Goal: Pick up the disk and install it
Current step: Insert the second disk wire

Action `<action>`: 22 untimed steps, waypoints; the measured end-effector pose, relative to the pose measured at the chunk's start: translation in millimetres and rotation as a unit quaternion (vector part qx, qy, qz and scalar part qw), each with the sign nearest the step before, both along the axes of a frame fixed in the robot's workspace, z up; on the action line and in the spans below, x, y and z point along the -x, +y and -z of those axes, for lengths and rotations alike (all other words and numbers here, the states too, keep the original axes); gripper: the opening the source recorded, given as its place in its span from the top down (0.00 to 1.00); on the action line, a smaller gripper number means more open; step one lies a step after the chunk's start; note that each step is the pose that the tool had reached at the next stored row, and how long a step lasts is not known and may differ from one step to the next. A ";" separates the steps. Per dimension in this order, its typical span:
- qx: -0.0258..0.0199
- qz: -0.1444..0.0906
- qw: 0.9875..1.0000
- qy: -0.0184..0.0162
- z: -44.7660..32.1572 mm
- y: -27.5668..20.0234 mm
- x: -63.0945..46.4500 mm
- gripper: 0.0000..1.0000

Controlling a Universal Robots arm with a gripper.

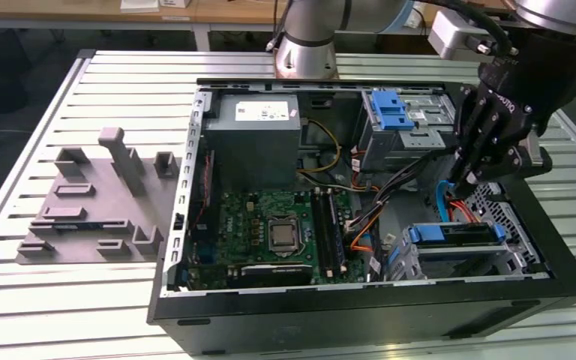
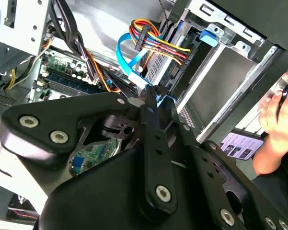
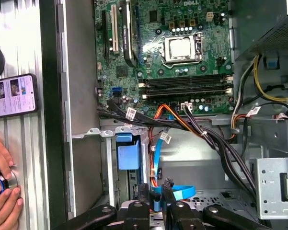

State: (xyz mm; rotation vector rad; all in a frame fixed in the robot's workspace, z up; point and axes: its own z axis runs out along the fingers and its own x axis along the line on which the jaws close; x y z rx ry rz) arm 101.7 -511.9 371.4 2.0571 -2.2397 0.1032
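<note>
While the black gripper (image 1: 465, 182) hangs over the open black computer case (image 1: 368, 315) (finger state unclear), orange and blue cables (image 1: 446, 206) crowd the blue-bracketed silver disk (image 1: 455, 235).

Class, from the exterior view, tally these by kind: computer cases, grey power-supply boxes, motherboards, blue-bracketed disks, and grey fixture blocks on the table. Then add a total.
computer case: 1
power-supply box: 1
motherboard: 1
disk: 1
fixture block: 1
Total: 5
</note>
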 end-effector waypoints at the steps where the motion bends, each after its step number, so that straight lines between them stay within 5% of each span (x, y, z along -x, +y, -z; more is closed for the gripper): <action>1: 0.003 0.000 1.000 0.000 1.1 0.0 0.0 0.75; 6: 0.017 0.000 1.000 0.000 5.6 0.3 0.0 0.75; 15: 0.021 0.000 1.000 0.000 13.0 0.3 0.0 0.84; 19: -0.009 0.000 1.000 0.000 14.1 -0.3 0.0 0.84; 22: -0.017 0.000 1.000 -0.002 14.8 -1.7 0.1 0.84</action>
